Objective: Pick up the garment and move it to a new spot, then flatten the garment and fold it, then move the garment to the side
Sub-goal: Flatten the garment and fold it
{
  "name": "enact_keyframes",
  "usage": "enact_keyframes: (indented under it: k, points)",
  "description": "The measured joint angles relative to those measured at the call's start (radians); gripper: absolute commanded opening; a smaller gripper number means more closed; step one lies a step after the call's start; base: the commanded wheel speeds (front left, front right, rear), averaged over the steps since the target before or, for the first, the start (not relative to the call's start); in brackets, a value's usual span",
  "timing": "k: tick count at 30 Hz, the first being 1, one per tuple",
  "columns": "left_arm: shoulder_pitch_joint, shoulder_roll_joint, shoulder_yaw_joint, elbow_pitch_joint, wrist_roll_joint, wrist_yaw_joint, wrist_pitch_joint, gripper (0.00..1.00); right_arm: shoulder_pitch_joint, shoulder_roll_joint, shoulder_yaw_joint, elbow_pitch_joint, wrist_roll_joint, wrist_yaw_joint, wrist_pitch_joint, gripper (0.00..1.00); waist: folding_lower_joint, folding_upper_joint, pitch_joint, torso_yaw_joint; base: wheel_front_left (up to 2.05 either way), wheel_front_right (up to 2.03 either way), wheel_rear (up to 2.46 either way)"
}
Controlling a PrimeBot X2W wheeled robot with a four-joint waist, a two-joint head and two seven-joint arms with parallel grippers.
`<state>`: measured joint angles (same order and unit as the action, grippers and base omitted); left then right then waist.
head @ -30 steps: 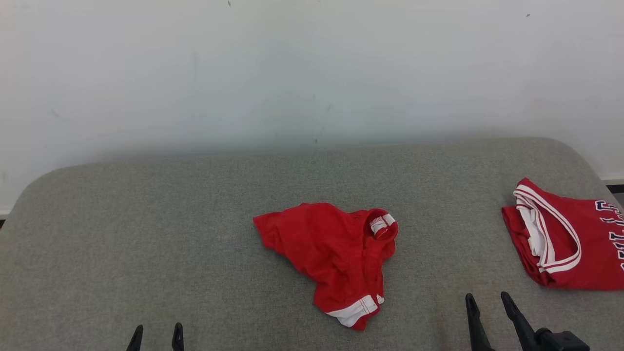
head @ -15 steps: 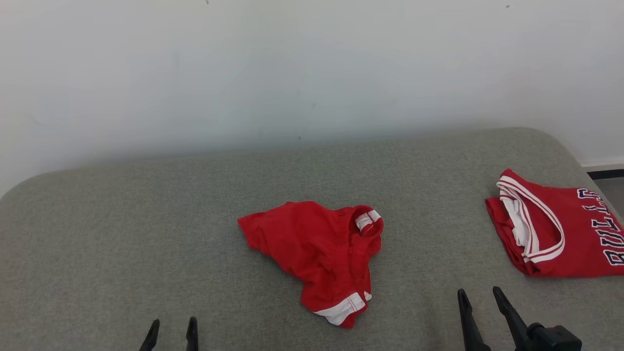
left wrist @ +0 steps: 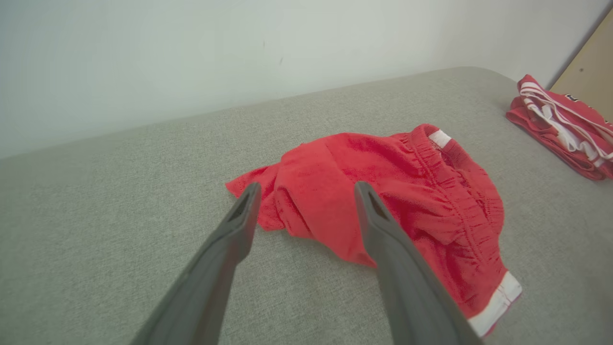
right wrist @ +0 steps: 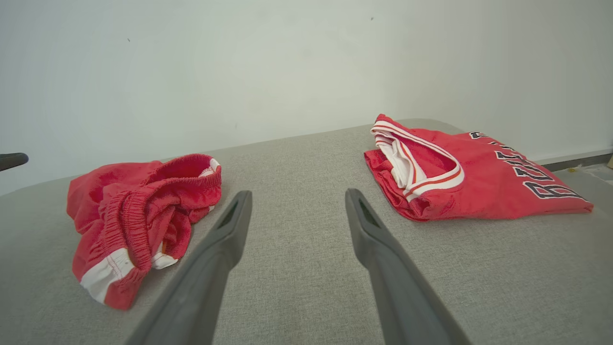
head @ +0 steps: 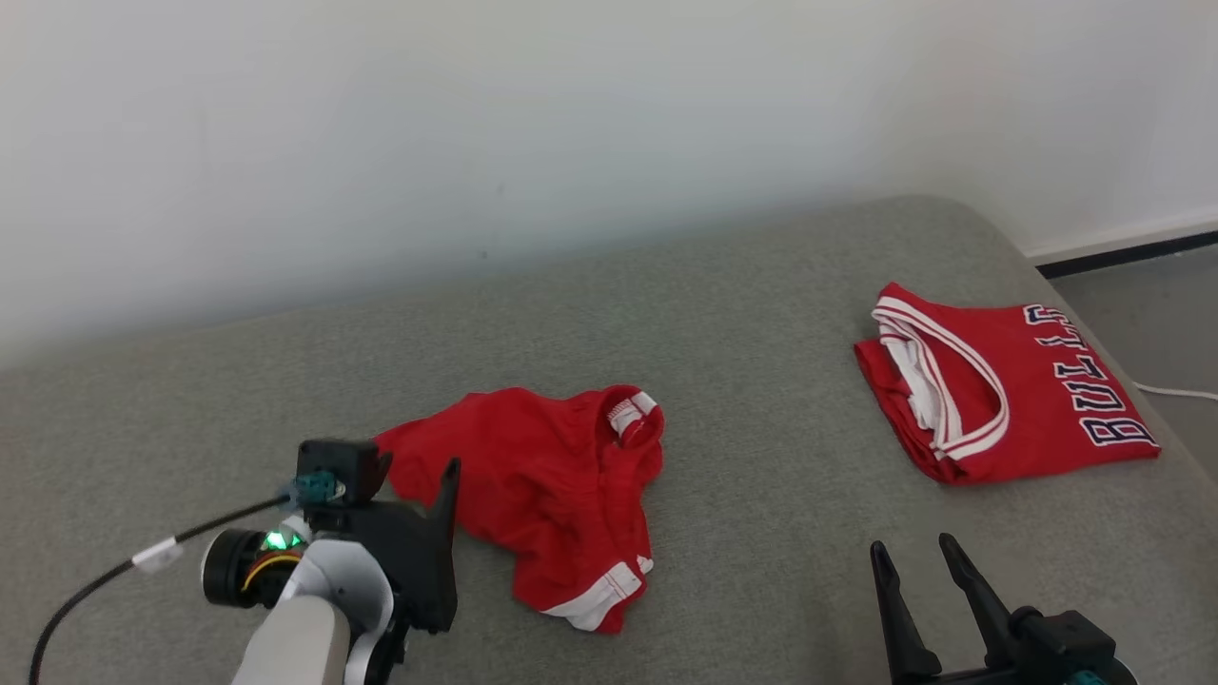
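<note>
The garment is a pair of red shorts [head: 552, 485] with white trim, lying crumpled in the middle of the grey padded surface [head: 761, 495]. My left gripper [head: 419, 471] hovers open at the shorts' left edge. In the left wrist view its two fingers frame the left part of the shorts [left wrist: 383, 191], still well above the table, with nothing held in the left gripper [left wrist: 307, 189]. My right gripper [head: 911, 547] stands open and empty at the lower right, well apart from the shorts [right wrist: 143, 215]; the right gripper [right wrist: 297, 195] points at bare surface.
A folded red jersey [head: 999, 381] with white trim and dark lettering lies at the surface's right end, also in the right wrist view as the jersey [right wrist: 469, 177]. A white wall runs behind. A white cable [head: 1175, 390] lies on the floor beyond the right edge.
The camera has turned, shifting the whole picture. My left arm has risen from the bottom edge and reached forward to the shorts' left edge. The right gripper has stayed low and open.
</note>
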<state>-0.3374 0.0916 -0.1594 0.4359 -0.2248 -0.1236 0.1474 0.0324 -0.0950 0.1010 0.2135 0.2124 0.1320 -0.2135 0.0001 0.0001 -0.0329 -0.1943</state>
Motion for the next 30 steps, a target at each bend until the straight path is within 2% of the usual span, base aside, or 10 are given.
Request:
enact_keyframes:
  k: [6,8,9,15,19,24,30]
  points:
    - [-0.133,-0.016,-0.003,0.067,-0.023,0.041,0.176,1.0,-0.013,-0.004,0.012,0.002,0.008,0.0,0.001,1.0,0.0,0.0,0.02,-0.088,0.0,0.0,0.0]
    - [-0.173,-0.02,-0.002,0.081,-0.026,0.064,0.209,1.0,-0.015,-0.004,0.016,0.004,0.01,0.0,-0.002,1.0,0.0,0.0,0.029,-0.12,0.0,0.0,0.0]
    - [-0.203,-0.024,-0.003,0.096,-0.031,0.09,0.243,1.0,-0.018,-0.004,0.02,0.006,0.011,0.0,-0.004,1.0,0.0,0.0,0.038,-0.152,0.0,0.0,0.0]
    - [-0.267,-0.033,-0.042,0.131,-0.036,0.128,0.33,1.0,-0.031,-0.005,0.017,0.014,0.015,0.0,-0.012,1.0,0.0001,0.0001,0.07,-0.237,0.0,0.0,0.0]
    - [-0.289,-0.035,-0.07,0.143,-0.019,0.145,0.341,1.0,-0.035,-0.003,0.029,0.019,0.021,0.0,-0.016,1.0,0.0,0.0,0.093,-0.281,0.0,0.0,0.0]
    - [-0.318,0.009,-0.107,0.183,0.054,0.192,0.379,1.0,-0.048,0.006,0.028,0.021,0.028,0.0,-0.026,1.0,0.0,0.0001,0.128,-0.311,0.0,0.0,0.0]
    - [-0.361,0.05,-0.137,0.229,0.086,0.185,0.448,1.0,-0.053,0.016,0.025,0.027,0.03,0.0,-0.035,1.0,0.0,0.0001,0.164,-0.325,0.0,0.0,0.0]
